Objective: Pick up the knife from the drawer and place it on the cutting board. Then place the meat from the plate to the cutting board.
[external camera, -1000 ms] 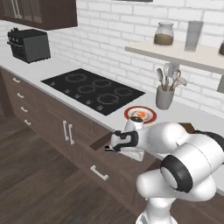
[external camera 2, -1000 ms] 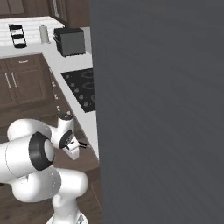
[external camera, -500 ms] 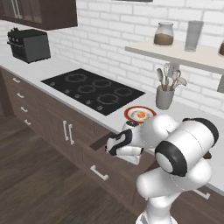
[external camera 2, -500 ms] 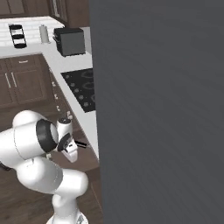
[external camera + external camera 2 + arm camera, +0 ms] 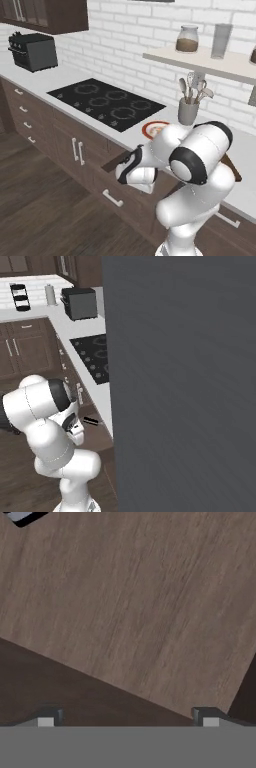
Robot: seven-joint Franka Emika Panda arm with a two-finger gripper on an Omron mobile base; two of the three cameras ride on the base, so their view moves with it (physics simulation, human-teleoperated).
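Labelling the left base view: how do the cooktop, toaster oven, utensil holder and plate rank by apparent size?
1. cooktop
2. toaster oven, nearer the camera
3. utensil holder
4. plate, partly hidden by the arm, so unsure against the holder

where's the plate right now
In the left base view the plate sits on the counter to the right of the black cooktop and in front of the grey utensil holder, partly hidden behind the robot's arm.

Knife [image 5: 90,420] (dark handle) flat in open drawer [image 5: 116,162].
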